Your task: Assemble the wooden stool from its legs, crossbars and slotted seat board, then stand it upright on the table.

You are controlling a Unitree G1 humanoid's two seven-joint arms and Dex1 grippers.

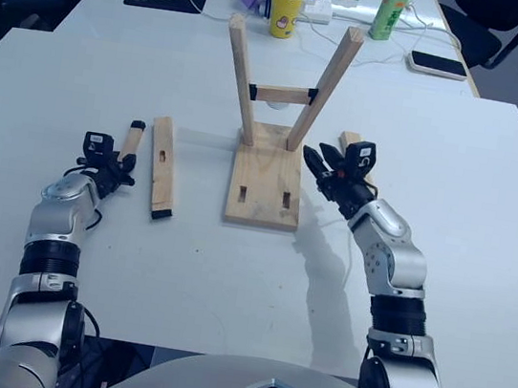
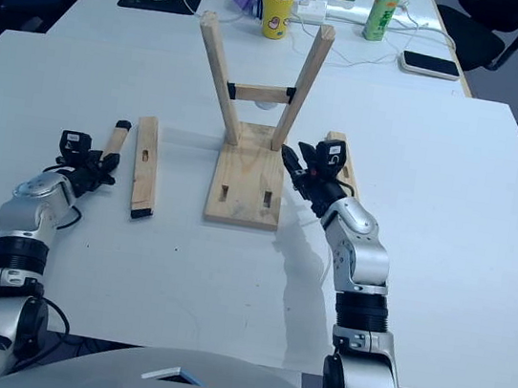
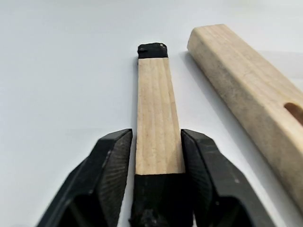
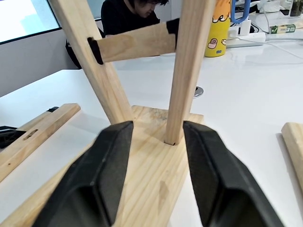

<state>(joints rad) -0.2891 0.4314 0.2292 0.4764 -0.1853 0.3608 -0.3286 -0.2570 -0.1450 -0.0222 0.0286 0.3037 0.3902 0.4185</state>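
Half-built stool on the white table (image 1: 460,203) — two legs up, parts loose.
At 9 o'clock from the seat board (image 1: 264,195), the left claw (image 1: 119,171) pinches the near end of a crossbar (image 1: 132,141) lying flat. A slotted leg (image 1: 161,178) lies just beside it, at its 3 o'clock. The board lies flat mid-table with two upright legs (image 1: 242,76) splayed in its 12 o'clock end, joined by a second crossbar (image 1: 283,94). At the board's 2 o'clock the right claw (image 1: 322,159) is partly open beside the right upright — another leg (image 1: 349,140) lies behind it.
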